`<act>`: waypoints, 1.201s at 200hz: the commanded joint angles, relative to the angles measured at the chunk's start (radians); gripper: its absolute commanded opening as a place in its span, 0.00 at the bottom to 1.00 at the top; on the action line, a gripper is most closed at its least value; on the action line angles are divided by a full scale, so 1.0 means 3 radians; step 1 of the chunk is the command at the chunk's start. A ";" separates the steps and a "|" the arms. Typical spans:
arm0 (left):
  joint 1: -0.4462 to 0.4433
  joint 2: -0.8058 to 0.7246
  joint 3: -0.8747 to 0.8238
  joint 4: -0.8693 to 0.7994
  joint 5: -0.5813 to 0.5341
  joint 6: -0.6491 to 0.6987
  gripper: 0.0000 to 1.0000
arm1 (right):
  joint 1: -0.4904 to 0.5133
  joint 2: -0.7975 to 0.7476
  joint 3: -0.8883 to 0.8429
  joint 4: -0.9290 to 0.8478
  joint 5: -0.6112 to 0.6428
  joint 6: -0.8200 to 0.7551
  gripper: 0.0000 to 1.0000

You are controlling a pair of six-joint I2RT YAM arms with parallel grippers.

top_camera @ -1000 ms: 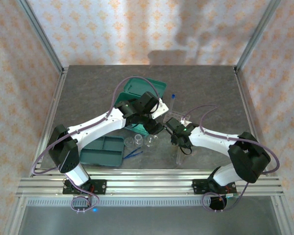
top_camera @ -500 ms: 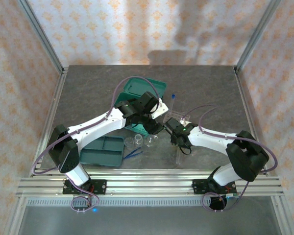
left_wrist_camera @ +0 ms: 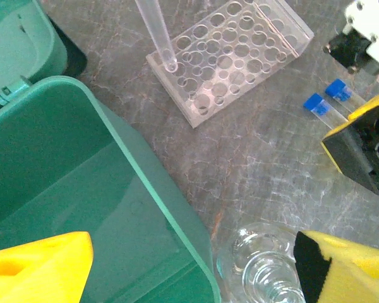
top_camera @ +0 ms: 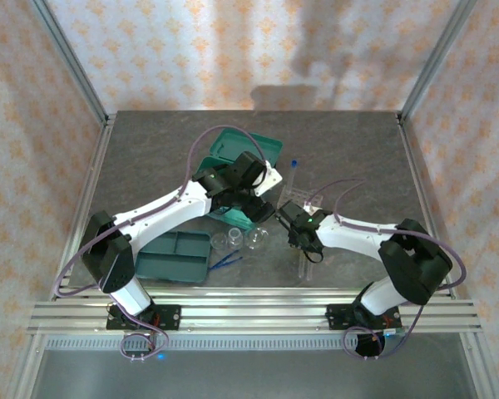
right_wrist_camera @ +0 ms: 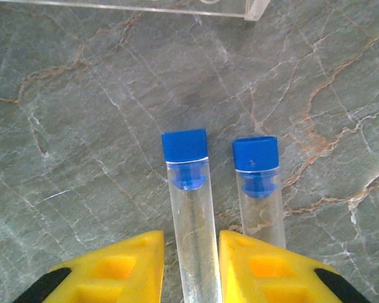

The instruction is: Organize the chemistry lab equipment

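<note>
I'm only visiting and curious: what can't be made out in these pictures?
- Right wrist view: lower ends of the left test tube and right test tube, past the bottom edge or behind the jaws; whether the jaws touch the left one.
- Left wrist view: the glass vessel, cut off by the bottom edge.
- Top view: the tweezers' tips, too small.

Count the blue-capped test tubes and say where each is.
3. A standing tube sits in a corner hole of the rack. Two lie on the table: the left tube between the right gripper's fingers, the right tube beside it. Arms may hide others.
</note>
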 commanded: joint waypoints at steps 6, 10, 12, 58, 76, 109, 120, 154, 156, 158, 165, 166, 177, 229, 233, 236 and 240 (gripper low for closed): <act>0.0047 -0.0091 0.0061 0.0078 -0.0169 -0.0087 0.86 | 0.0012 0.0054 0.0083 -0.0010 0.0033 -0.0038 0.28; 0.0050 -0.0088 0.0063 0.0078 -0.0176 -0.0088 0.86 | 0.0012 0.0060 0.0090 -0.0010 0.0033 -0.0040 0.28; 0.0054 -0.0086 0.0066 0.0078 -0.0182 -0.0089 0.86 | 0.0012 0.0063 0.0092 -0.0009 0.0037 -0.0039 0.28; 0.0077 -0.0086 0.0063 0.0078 -0.0182 -0.0104 0.86 | 0.0011 0.0119 0.0147 -0.0015 0.0033 -0.0065 0.26; 0.0082 -0.0085 0.0067 0.0078 -0.0192 -0.0113 0.86 | 0.0012 0.0151 0.0166 -0.0010 0.0033 -0.0073 0.25; 0.0087 -0.0090 0.0063 0.0083 -0.0197 -0.0112 0.86 | 0.0012 0.0206 0.0181 0.0000 0.0038 -0.0091 0.25; 0.0087 -0.0087 0.0063 0.0084 -0.0197 -0.0113 0.86 | 0.0011 0.0237 0.0180 0.0005 0.0042 -0.0100 0.25; 0.0092 -0.0091 0.0066 0.0083 -0.0197 -0.0118 0.86 | 0.0012 0.0324 0.0190 0.0010 0.0042 -0.0133 0.24; 0.0092 -0.0091 0.0068 0.0083 -0.0196 -0.0118 0.86 | 0.0012 0.0327 0.0190 0.0010 0.0043 -0.0138 0.24; 0.0092 -0.0091 0.0065 0.0083 -0.0194 -0.0118 0.86 | 0.0012 0.0332 0.0192 0.0010 0.0043 -0.0140 0.24; 0.0092 -0.0091 0.0066 0.0082 -0.0197 -0.0118 0.86 | 0.0012 0.0338 0.0194 0.0015 0.0043 -0.0146 0.24; 0.0095 -0.0091 0.0065 0.0082 -0.0195 -0.0118 0.86 | 0.0012 0.0339 0.0194 0.0015 0.0043 -0.0150 0.23; 0.0097 -0.0091 0.0065 0.0082 -0.0194 -0.0117 0.86 | 0.0012 0.0355 0.0194 0.0018 0.0043 -0.0170 0.22; 0.0108 -0.0080 0.0072 0.0082 -0.0207 -0.0123 0.86 | 0.0011 0.0218 0.0219 -0.0049 0.0116 -0.0202 0.19; 0.0108 -0.0080 0.0073 0.0082 -0.0212 -0.0124 0.86 | 0.0011 0.0191 0.0215 -0.0055 0.0134 -0.0206 0.19; 0.0108 -0.0080 0.0072 0.0082 -0.0212 -0.0125 0.86 | 0.0012 0.0162 0.0212 -0.0064 0.0139 -0.0206 0.19; 0.0109 -0.0083 0.0074 0.0083 -0.0208 -0.0127 0.86 | 0.0009 0.0132 0.0221 -0.0075 0.0152 -0.0212 0.19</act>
